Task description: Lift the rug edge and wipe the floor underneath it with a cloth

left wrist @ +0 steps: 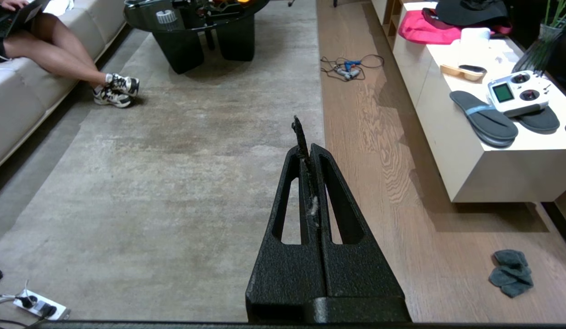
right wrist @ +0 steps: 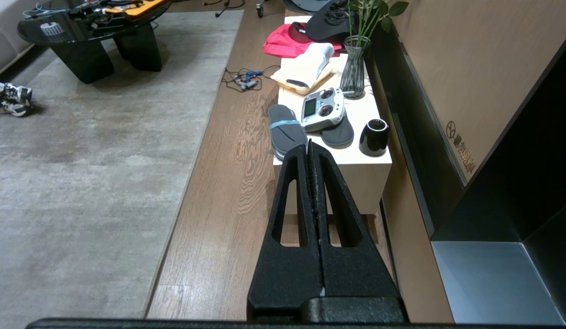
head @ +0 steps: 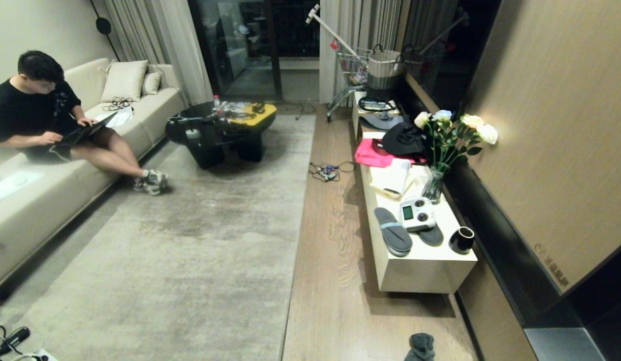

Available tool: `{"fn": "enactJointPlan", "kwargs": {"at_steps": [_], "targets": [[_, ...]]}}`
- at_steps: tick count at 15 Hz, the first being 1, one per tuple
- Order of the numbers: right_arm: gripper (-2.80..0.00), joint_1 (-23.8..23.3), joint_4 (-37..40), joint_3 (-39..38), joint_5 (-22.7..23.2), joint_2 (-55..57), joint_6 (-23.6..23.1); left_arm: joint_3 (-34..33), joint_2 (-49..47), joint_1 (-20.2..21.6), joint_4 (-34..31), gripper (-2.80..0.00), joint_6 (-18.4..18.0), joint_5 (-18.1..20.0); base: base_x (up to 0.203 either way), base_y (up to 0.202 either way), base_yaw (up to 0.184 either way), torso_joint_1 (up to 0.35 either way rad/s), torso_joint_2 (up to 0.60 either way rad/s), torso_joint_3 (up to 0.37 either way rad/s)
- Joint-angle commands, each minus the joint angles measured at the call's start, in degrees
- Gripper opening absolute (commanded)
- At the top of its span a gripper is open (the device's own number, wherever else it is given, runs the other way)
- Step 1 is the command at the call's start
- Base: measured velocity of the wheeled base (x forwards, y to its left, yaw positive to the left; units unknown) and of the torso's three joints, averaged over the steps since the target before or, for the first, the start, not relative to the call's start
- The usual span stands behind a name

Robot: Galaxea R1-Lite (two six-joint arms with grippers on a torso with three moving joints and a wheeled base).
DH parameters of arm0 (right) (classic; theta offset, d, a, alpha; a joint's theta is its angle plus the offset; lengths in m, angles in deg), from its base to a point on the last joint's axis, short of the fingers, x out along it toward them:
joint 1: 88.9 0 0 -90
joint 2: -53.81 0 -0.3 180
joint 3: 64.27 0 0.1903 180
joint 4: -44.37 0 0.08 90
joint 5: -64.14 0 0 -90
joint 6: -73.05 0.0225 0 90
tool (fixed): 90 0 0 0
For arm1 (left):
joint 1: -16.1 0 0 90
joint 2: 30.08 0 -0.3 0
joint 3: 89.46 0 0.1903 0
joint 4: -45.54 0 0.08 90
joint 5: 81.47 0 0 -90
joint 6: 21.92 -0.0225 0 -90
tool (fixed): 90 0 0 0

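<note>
The pale grey rug fills the room's middle, and its straight rug edge [head: 295, 250] [left wrist: 320, 91] [right wrist: 191, 169] lies flat along the strip of wood-plank floor [head: 330, 260]. The small dark cloth [head: 421, 347] [left wrist: 511, 273] lies crumpled on the planks near me, in front of the white cabinet. Neither arm shows in the head view. My left gripper [left wrist: 309, 146] hangs shut high over the rug edge, holding nothing; a thin frayed strip sticks out past its tip. My right gripper [right wrist: 309, 145] is shut and empty, high above the planks before the cabinet's near end.
A low white cabinet [head: 420, 273] along the right wall carries slippers [head: 393, 231], a remote controller [head: 417, 214], a black cup [head: 461, 239] and a flower vase. Loose cables [head: 326, 171] lie on the planks farther off. A black coffee table [head: 215, 135] and a seated person [head: 49, 120] are at far left.
</note>
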Motion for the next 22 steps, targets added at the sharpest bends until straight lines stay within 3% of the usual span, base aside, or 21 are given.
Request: {"fn": "enactJointPlan", "kwargs": {"at_steps": [1, 22], "targets": [[-2.80, 0.01, -0.04, 0.00, -0.02, 0.09, 0.01, 0.00, -0.03, 0.01, 0.01, -2.80, -0.01, 0.01, 0.000, 0.000, 0.000, 0.000, 0.00, 0.000], [-2.80, 0.01, -0.04, 0.00, -0.02, 0.09, 0.01, 0.00, -0.09, -0.03, 0.01, -2.80, -0.01, 0.01, 0.000, 0.000, 0.000, 0.000, 0.00, 0.000]]}}
